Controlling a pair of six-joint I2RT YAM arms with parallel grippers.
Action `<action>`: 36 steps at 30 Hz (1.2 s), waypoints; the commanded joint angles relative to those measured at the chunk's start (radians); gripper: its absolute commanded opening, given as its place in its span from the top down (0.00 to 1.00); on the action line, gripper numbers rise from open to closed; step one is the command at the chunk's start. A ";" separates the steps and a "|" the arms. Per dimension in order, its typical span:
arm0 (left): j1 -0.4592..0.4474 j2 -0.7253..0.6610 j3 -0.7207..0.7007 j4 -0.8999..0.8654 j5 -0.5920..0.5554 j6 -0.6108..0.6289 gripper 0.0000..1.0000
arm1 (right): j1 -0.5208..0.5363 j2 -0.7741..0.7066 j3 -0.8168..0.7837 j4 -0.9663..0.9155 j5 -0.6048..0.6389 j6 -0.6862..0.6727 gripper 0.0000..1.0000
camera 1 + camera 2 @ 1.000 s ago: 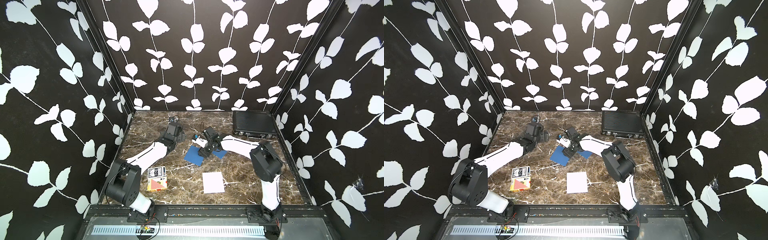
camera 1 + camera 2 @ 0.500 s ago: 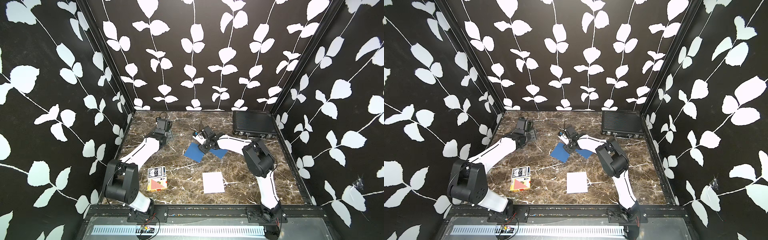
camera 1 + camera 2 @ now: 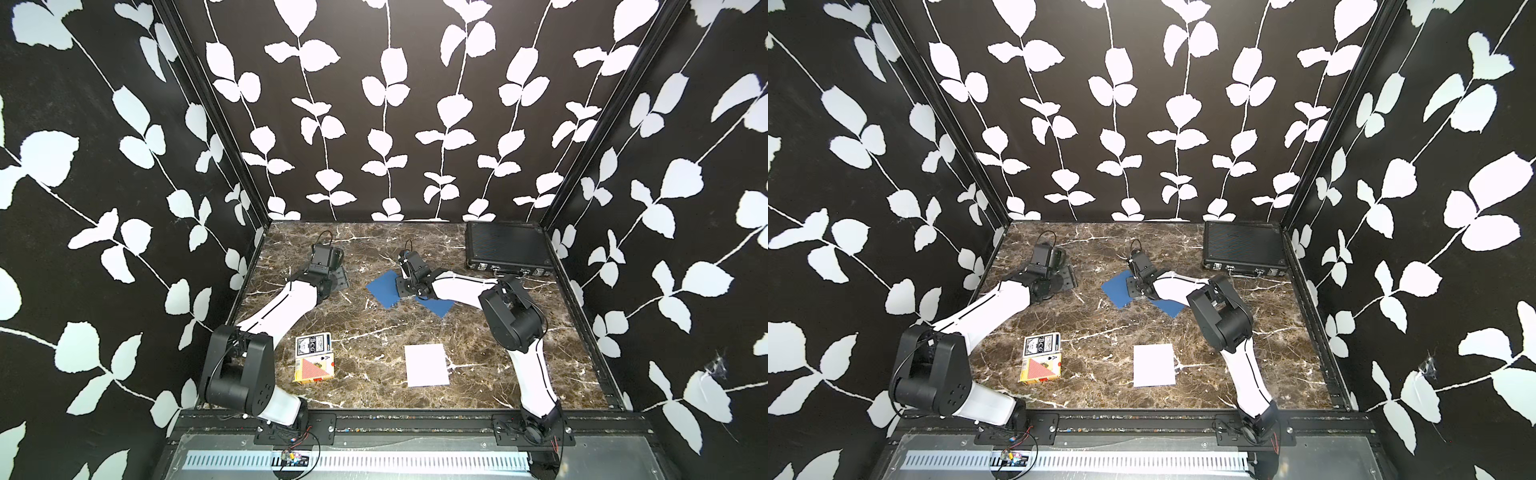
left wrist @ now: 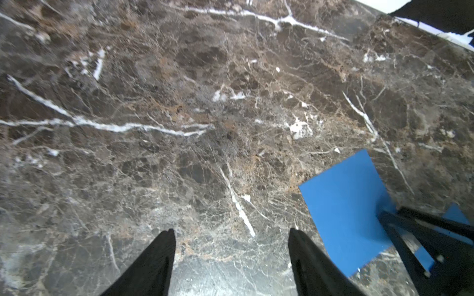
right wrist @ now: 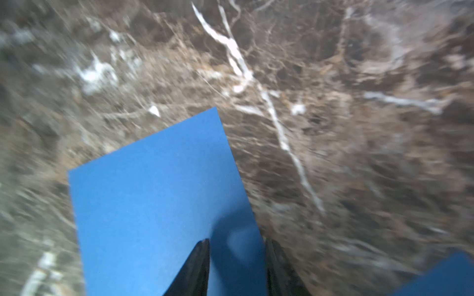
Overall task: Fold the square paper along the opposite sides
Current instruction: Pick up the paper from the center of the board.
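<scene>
White paper (image 3: 427, 365) lies flat and untouched at the front of the table (image 3: 374, 332). Farther back, the blue square paper (image 3: 384, 289) lies mid-table with no crease that I can make out, so the fold looks barely begun. The right arm (image 3: 461, 286) stretches low over it, the right tool (image 5: 236, 243) narrowly parted at its edge, while the left arm (image 3: 286, 303) reaches alongside, the left tool (image 4: 232, 233) spread wide above bare marble.

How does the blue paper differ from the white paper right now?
Colour: the blue paper is blue, the white paper white. Place: the blue paper sits mid-table, partly covered by the right hand; the white paper lies nearer the front, uncovered, with no hand near. Both are thin sheets on the marble table.
</scene>
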 commanded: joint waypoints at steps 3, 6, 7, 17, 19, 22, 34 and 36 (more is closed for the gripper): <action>0.002 0.007 -0.016 0.012 0.082 -0.024 0.30 | -0.004 -0.002 -0.030 -0.023 -0.166 0.123 0.58; 0.000 0.030 -0.003 0.008 0.105 -0.023 0.30 | -0.007 -0.026 -0.072 0.008 -0.211 0.134 0.57; 0.001 0.034 0.002 0.007 0.114 -0.023 0.30 | -0.007 -0.031 -0.083 0.017 -0.221 0.138 0.57; 0.001 0.093 0.028 0.016 0.205 -0.043 0.30 | -0.005 -0.037 -0.157 0.081 -0.325 0.176 0.57; 0.000 0.106 0.038 0.009 0.218 -0.043 0.30 | -0.002 -0.035 -0.161 0.083 -0.341 0.178 0.57; 0.001 0.127 0.063 -0.013 0.230 -0.042 0.31 | 0.001 -0.033 -0.178 0.112 -0.361 0.194 0.57; 0.001 0.251 0.172 -0.006 0.289 -0.049 0.31 | -0.011 -0.039 -0.128 0.075 -0.593 0.156 0.52; 0.001 0.287 0.216 -0.032 0.303 -0.039 0.30 | -0.025 -0.054 -0.109 0.065 -0.625 0.145 0.51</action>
